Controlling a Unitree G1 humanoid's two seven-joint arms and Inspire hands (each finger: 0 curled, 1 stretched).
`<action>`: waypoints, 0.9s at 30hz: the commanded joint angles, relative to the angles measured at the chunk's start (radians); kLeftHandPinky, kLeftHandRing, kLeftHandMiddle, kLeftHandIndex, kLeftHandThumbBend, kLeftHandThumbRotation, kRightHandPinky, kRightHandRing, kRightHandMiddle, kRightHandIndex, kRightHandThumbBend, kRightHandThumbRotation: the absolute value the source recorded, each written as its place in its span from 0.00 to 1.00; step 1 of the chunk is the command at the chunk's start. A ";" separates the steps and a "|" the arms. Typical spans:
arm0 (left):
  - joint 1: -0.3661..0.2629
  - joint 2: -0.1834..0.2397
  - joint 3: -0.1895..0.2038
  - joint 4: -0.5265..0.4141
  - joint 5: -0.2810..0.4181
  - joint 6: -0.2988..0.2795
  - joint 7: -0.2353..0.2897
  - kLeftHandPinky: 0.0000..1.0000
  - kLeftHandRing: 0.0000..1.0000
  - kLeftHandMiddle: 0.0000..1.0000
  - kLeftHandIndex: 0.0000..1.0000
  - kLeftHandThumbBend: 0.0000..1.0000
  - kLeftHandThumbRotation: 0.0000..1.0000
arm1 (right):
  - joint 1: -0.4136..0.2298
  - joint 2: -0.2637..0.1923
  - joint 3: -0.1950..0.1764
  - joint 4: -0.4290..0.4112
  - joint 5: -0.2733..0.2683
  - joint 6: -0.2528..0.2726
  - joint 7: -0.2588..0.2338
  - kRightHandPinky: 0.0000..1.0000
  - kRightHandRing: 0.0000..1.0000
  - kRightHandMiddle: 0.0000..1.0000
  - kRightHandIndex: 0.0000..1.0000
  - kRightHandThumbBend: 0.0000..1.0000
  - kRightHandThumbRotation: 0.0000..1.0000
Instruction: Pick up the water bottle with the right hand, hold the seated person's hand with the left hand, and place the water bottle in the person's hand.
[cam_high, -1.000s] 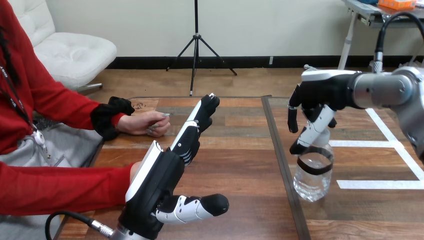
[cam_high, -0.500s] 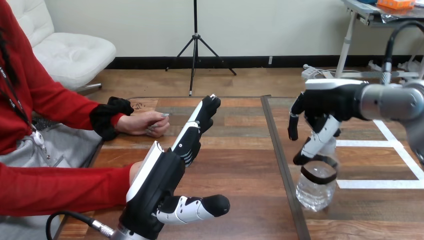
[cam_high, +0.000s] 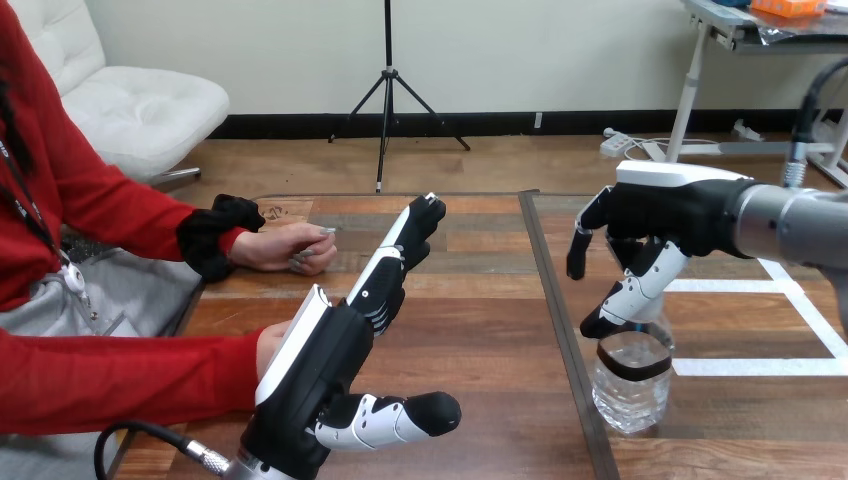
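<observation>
Half a second on, the water bottle (cam_high: 628, 385) has slid toward six o'clock under my mostly closed right hand (cam_high: 665, 212); no grip yet.

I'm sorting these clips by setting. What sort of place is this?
Probably a robot test bench, not a home: a wooden table with white tape marks on it, and a water bottle standing below the right robot hand.
</observation>
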 joint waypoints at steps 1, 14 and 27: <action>-0.125 0.004 0.011 0.000 -0.045 -0.009 -0.014 0.98 1.00 1.00 1.00 1.00 0.71 | 0.007 -0.072 -0.195 -0.348 0.117 0.003 -0.052 0.36 0.45 0.51 0.62 0.95 0.27; -0.117 0.014 0.022 -0.010 -0.062 -0.006 -0.028 0.99 1.00 1.00 1.00 1.00 0.72 | 0.130 0.019 -0.282 -0.360 0.242 -0.048 -0.193 0.52 0.59 0.63 0.67 0.95 0.18; -0.103 0.051 0.043 -0.033 -0.101 -0.001 -0.049 0.99 1.00 1.00 1.00 1.00 0.75 | 0.269 0.116 -0.320 -0.309 0.377 -0.235 -0.429 0.64 0.66 0.68 0.72 1.00 0.20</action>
